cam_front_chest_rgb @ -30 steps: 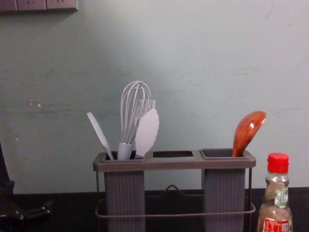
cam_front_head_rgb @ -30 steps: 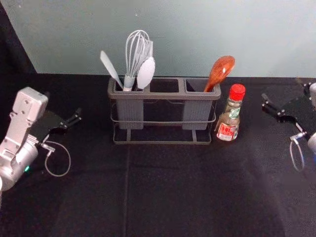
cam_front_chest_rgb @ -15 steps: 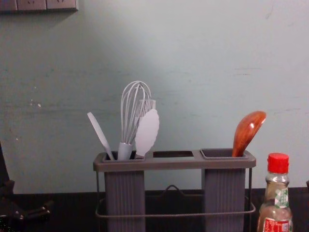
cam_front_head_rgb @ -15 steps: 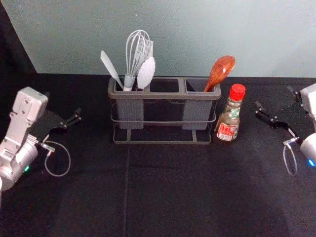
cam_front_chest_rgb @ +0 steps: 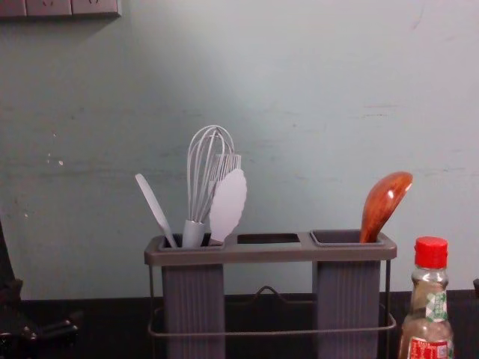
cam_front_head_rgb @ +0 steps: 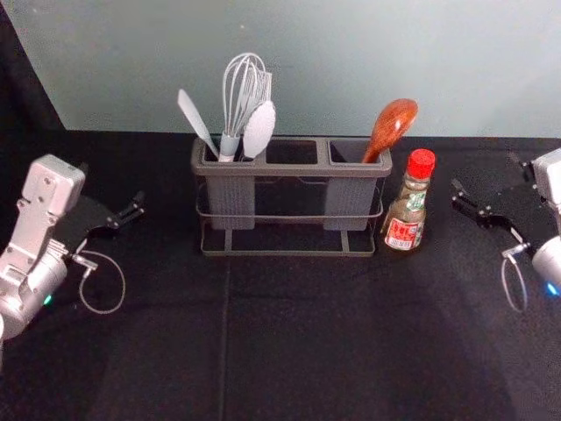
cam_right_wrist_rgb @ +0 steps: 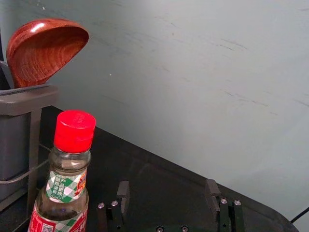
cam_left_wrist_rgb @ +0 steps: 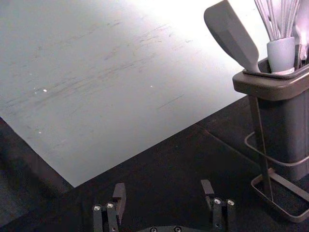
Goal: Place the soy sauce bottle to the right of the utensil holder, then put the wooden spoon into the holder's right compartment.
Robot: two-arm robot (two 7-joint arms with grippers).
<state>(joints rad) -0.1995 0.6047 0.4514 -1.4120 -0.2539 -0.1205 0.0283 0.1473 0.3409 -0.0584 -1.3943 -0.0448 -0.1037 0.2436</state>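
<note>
Shifted inward since earlier, my right gripper [cam_front_head_rgb: 485, 171] hangs, fingers spread, a gap from the soy sauce bottle [cam_front_head_rgb: 408, 209] standing by the holder's [cam_front_head_rgb: 289, 170] three o'clock. Wooden spoon [cam_front_head_rgb: 392, 123] leans in the right compartment [cam_front_head_rgb: 348, 202]. Left gripper [cam_front_head_rgb: 112, 184], parked at nine, is spread too. Black table [cam_front_head_rgb: 307, 342] meets wall [cam_front_head_rgb: 394, 44] at twelve.

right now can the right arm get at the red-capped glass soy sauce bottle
Probably yes: the open black right hand is to the right of the bottle with nothing visible between them, and the dark grey utensil holder stands on its other side.
</note>
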